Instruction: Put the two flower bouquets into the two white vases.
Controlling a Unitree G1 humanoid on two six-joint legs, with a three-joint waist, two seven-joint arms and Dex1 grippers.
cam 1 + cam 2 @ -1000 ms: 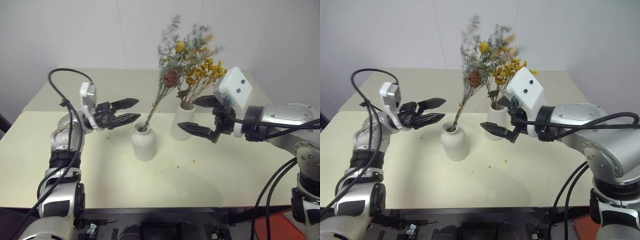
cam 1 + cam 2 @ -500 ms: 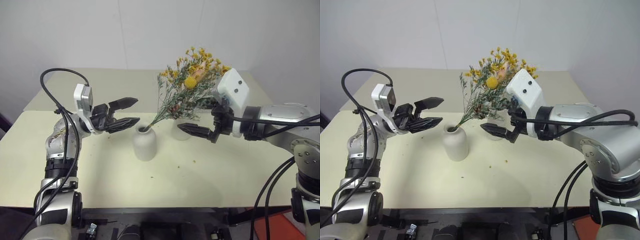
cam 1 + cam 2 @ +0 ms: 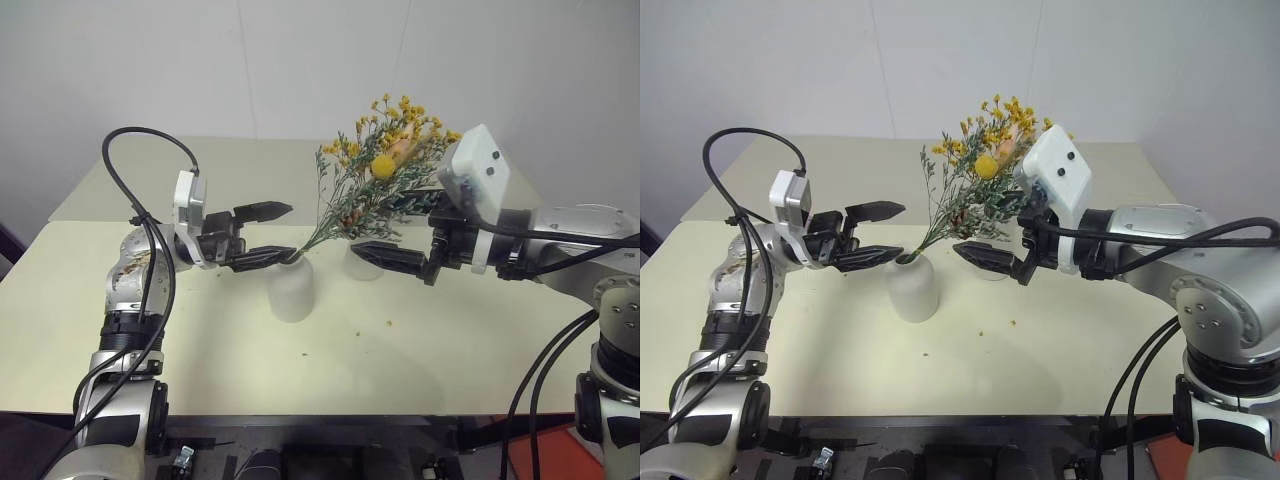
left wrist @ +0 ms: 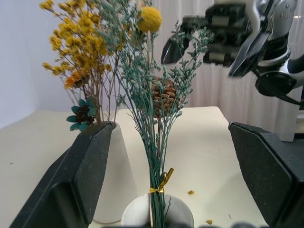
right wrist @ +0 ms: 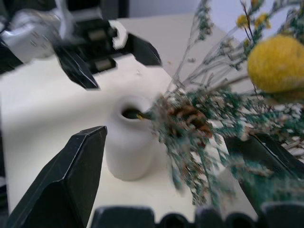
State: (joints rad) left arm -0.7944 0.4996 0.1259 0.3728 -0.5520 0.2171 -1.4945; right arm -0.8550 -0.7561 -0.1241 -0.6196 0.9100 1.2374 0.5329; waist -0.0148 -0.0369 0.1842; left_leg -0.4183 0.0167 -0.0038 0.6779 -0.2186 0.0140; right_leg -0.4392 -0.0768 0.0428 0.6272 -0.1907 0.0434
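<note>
Rounded matte vase (image 3: pixel 291 290) – wispy grey-green bouquet (image 3: pixel 362 195) leaning out

Silver arms, black hands, white camera boxes.

My two arms are brushed silver metal with black bands at the joints. The left hand (image 3: pixel 258 235) and the right hand (image 3: pixel 392 256) each carry two matte black, tapered fingers, which look speckled in the wrist views. A white box sits on each wrist; the right one shows two small dark dots. Black cables loop over the left arm and hang below the right.
</note>
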